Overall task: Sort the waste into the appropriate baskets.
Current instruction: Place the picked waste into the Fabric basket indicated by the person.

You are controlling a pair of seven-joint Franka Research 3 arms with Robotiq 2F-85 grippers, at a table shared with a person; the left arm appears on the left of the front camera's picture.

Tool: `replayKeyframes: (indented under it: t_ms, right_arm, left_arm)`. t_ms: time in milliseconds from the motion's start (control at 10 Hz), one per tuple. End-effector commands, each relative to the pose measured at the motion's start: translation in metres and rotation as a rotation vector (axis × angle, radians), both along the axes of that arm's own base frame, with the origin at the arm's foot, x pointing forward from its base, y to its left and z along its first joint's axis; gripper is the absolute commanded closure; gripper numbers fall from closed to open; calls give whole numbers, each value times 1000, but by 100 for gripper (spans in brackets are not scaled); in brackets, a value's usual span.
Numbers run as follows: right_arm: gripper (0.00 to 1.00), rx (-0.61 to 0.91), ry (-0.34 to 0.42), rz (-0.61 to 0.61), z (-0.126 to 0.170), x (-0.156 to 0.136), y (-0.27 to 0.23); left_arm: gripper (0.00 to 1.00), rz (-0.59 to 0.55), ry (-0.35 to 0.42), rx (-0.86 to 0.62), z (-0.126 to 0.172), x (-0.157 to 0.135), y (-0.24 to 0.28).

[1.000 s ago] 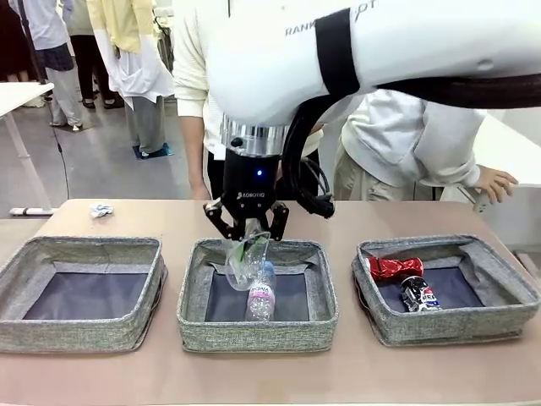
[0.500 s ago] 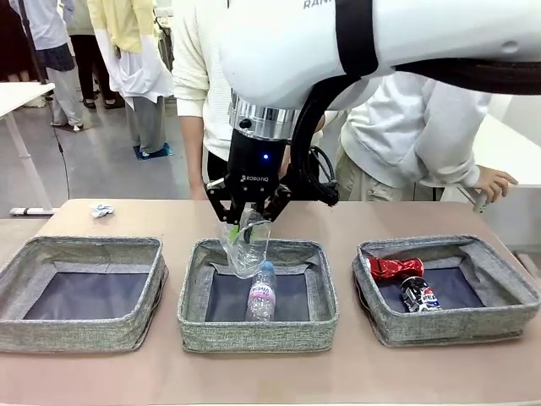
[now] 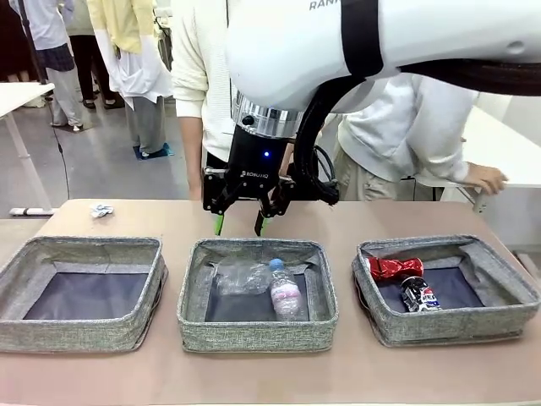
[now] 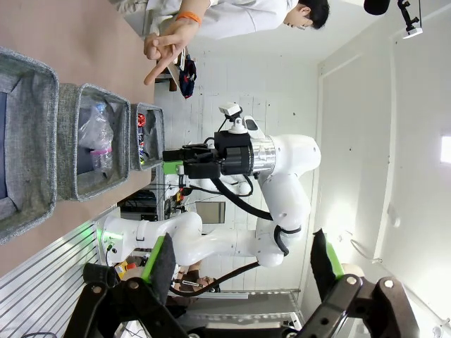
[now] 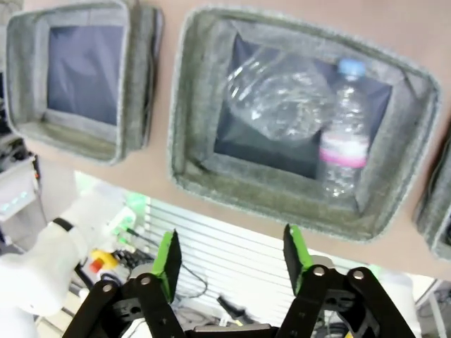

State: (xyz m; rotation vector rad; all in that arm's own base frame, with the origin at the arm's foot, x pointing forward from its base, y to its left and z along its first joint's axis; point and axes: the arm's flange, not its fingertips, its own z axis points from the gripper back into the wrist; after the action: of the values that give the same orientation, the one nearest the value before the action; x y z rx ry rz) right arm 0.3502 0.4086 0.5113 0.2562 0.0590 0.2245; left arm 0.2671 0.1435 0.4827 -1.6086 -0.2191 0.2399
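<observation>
My right gripper (image 3: 239,225) hangs open above the back edge of the middle basket (image 3: 254,335), with nothing between its fingers. In that basket the clear thin plastic container (image 3: 241,276) lies beside the clear bottle (image 3: 285,293) with a pink label and blue cap. The right wrist view looks down past the open gripper (image 5: 231,255) onto the container (image 5: 282,95) and the bottle (image 5: 345,144). The right basket (image 3: 448,326) holds the red can (image 3: 395,267) and the Pepsi can (image 3: 418,294). The left basket (image 3: 76,335) holds nothing. A small white paper wad (image 3: 101,210) lies on the table's far left. My left gripper (image 4: 243,264) is open, away from the baskets.
A person stands close behind the table's far edge, and a second person's hand (image 3: 486,178) rests at the far right. The baskets stand in a row near my side of the brown table (image 3: 169,220). The right arm's white body spans the upper right.
My right gripper opened and let go of the clear plastic container, which dropped into the middle basket beside the bottle. The bottle shifted right, and the gripper rose a little.
</observation>
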Motion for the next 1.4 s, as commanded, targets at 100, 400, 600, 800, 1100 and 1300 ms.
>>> replayKeyframes:
  t_ms: [100,400,600,800,1100,1300]
  right_arm:
    - [0,98,39,25,-4,-2,-13]
    - [0,550,348,55,9,16,-53]
    - [0,961,595,67,14,32,-136]
    - [0,964,538,-131,14,29,-208]
    - [0,1068,231,-350,9,5,-309]
    - [0,1165,74,-612,-22,-17,-372]
  left_arm:
    - [0,3,-19,-19,3,-1,-2]
    - [0,3,-19,-19,3,-1,-2]
    - [0,3,-19,-19,3,-1,-2]
    - [0,3,-19,-19,3,-1,-2]
    - [0,3,-19,-19,3,-1,-2]
    - [0,3,-19,-19,3,-1,-2]
